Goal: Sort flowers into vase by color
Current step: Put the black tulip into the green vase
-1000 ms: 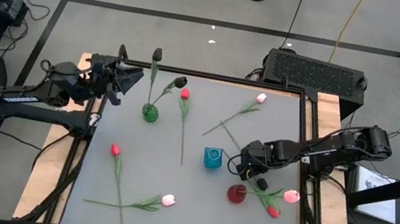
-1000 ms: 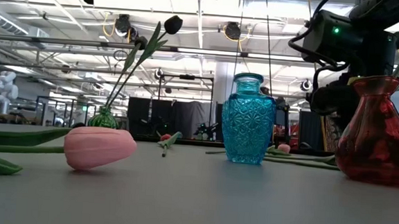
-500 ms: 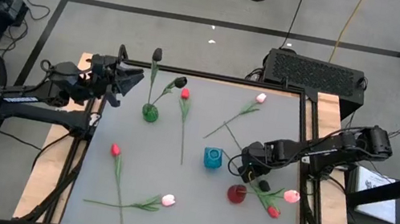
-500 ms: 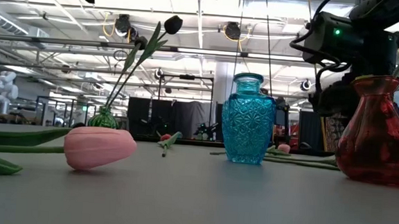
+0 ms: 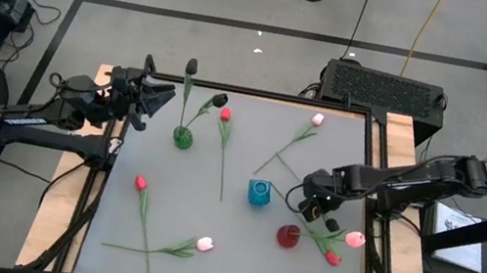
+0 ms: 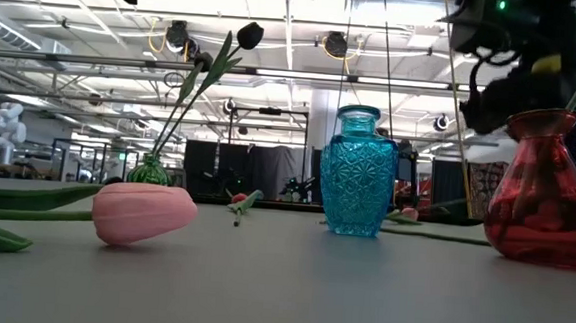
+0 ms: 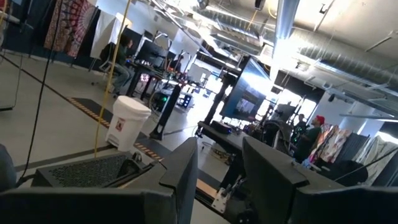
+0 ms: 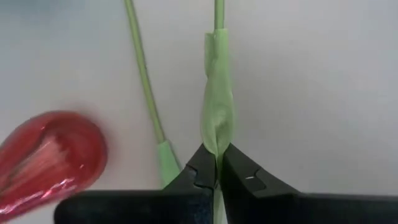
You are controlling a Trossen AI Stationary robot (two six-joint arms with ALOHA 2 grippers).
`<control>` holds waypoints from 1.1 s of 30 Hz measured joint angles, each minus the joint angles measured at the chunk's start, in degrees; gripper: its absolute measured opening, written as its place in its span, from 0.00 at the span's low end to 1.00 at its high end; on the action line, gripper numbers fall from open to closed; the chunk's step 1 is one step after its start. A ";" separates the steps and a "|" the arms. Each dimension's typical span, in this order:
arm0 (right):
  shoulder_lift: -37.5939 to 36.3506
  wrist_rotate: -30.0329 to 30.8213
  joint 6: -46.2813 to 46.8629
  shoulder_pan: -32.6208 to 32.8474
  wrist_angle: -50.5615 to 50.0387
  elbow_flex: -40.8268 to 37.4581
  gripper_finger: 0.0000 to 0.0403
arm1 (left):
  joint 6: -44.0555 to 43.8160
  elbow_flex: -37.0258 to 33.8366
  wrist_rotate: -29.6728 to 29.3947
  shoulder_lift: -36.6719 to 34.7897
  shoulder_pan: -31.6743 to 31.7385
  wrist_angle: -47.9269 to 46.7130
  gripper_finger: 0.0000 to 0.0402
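My right gripper (image 5: 315, 205) hovers to the right of the blue vase (image 5: 259, 193), just beyond the red vase (image 5: 289, 234), shut on a tulip's green stem (image 8: 217, 106). Which head belongs to that stem is hard to tell. A pink head (image 5: 355, 239) and a red head (image 5: 332, 258) lie near the right edge. A stem rises out of the red vase (image 6: 545, 187). The green vase (image 5: 184, 137) holds two near-black tulips (image 5: 220, 101). In all, the table has three red tulips (image 5: 224, 114) (image 5: 141, 182) and three pink ones (image 5: 318, 119) (image 5: 204, 244). My left gripper (image 5: 160, 93) waits open at the far left corner. My right gripper pinches the stem where a leaf (image 8: 217, 140) wraps it, between its two fingertips (image 8: 203, 167). The fingers come from above, pointing down. The stem runs on past the fingertips, above the table surface. Its two ends lie outside the wrist view.
A second green stem (image 8: 142, 74) lies on the table just beside the held one, and the red vase (image 8: 50, 155) stands close to the fingers. The blue vase stands near the table's middle (image 5: 210, 215). A black box (image 5: 386, 86) sits beyond the far edge.
My right gripper has risen and drawn a little toward the table's right edge, staying shut on the stem. In the low view it has climbed above the red vase. The loose pink tulip's stem near the far side has shifted slightly.
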 joint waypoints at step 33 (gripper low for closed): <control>-2.16 0.28 -8.58 0.00 -24.48 21.27 0.00 | -0.07 0.00 -0.01 0.00 0.00 0.00 0.34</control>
